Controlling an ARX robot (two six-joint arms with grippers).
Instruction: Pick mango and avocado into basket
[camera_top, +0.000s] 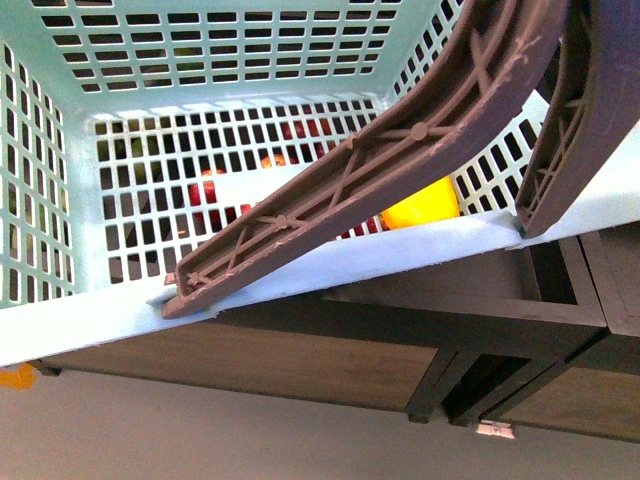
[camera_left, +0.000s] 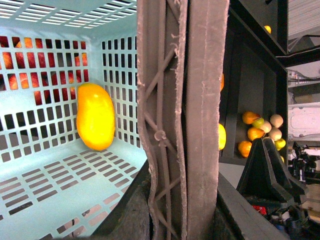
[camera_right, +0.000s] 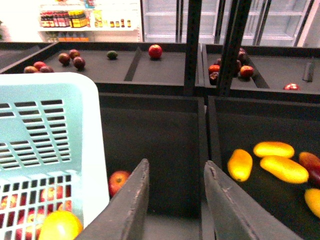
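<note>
The left gripper (camera_left: 182, 200) is clamped round one brown handle (camera_left: 180, 100) of the basket (camera_left: 30, 190), the handle filling the gap between its dark fingers. The left wrist view alone shows the mango (camera_left: 95, 117) whole: one smooth, oblong, yellow-orange fruit inside the teal basket, against a slotted wall near a corner. From the front, both handles show, and the nearer one hides part of the mango. The right wrist view shows the mango only in part. The right gripper (camera_right: 176, 167) stands beside the basket, jaws well apart and holding nothing. Beyond it, a dark bin (camera_right: 250, 125) holds three whole yellow oblong fruits (camera_right: 273, 149) and a fourth cut off by the frame edge.
</note>
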